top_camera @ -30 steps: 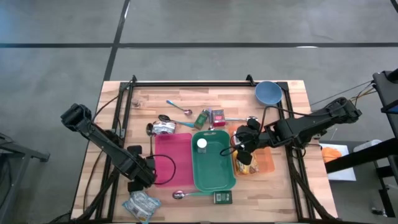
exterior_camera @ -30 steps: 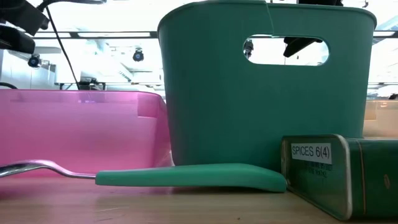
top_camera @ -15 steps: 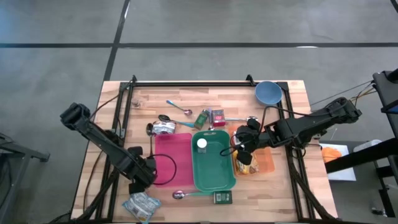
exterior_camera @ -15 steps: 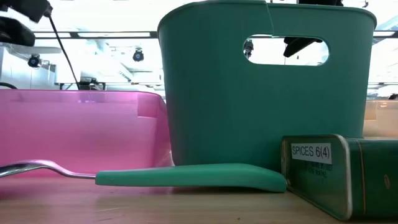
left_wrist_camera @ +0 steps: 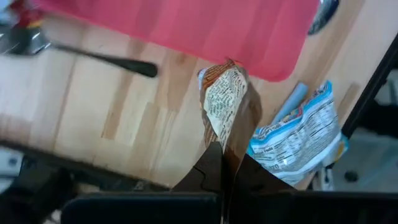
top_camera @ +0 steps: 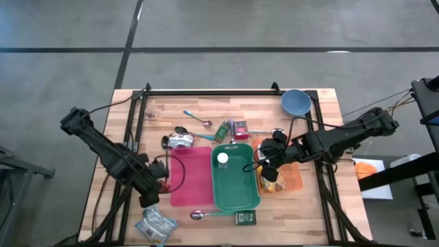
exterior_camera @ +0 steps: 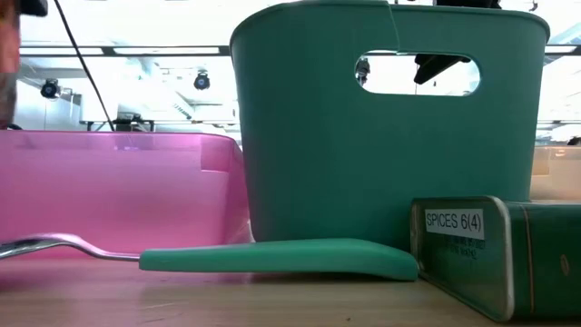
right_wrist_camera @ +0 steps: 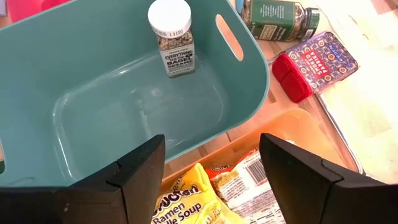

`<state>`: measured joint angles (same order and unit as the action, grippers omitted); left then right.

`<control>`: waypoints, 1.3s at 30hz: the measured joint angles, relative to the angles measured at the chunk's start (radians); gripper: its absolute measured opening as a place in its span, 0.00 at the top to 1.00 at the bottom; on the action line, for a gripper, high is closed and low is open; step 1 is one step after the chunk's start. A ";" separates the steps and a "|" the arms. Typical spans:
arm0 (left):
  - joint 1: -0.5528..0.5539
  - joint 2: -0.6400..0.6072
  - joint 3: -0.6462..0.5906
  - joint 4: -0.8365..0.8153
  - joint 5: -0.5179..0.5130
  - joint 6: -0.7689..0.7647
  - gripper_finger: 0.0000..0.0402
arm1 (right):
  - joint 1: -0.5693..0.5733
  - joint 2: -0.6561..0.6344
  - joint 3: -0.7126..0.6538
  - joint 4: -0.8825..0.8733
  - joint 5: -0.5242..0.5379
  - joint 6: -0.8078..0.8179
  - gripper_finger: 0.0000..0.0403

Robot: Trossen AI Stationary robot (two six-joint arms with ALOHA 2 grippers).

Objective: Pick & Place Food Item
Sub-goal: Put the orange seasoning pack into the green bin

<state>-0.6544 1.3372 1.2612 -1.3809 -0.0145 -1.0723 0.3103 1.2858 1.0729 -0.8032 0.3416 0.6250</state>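
Brown-and-cream, the snack packet [left_wrist_camera: 227, 109] is hanging clamped in my left tool [left_wrist_camera: 225, 163], clear of the wooden table [top_camera: 151, 110] and just beside the pink tray [top_camera: 192, 175]; a blue-and-white pouch [left_wrist_camera: 301, 140] is lying below it. I am judging this the carry step of the pick and place. The next move, as I am reading it, calls for travelling over the pink tray before letting go. My right tool [right_wrist_camera: 211, 174] is waiting, fingers apart, above the teal bin [right_wrist_camera: 81, 93] and the ramen packets [right_wrist_camera: 199, 193].

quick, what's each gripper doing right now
left gripper: shut on a brown packet, lifted off the table.
right gripper: open, holding nothing, over the green bin and orange tray.
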 joint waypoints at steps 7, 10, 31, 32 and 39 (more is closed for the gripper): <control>0.071 -0.001 0.171 -0.068 -0.061 -0.056 1.00 | 0.000 0.000 0.000 0.000 0.000 0.000 0.36; 0.124 -0.001 0.234 -0.071 -0.087 -0.085 1.00 | 0.000 0.000 0.000 -0.003 0.000 0.004 0.36; 0.426 0.397 0.707 -0.017 0.019 0.393 1.00 | 0.000 -0.040 0.002 -0.189 0.054 0.255 0.36; 0.432 0.424 0.740 -0.028 0.029 0.422 1.00 | 0.000 -0.045 0.002 -0.202 0.054 0.271 0.36; 0.482 0.561 0.877 -0.113 0.059 0.565 1.00 | 0.000 -0.112 0.002 -0.264 0.054 0.367 0.36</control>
<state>-0.1725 1.8985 2.1387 -1.4936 0.0450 -0.5078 0.3099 1.1734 1.0748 -1.0668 0.3954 0.9924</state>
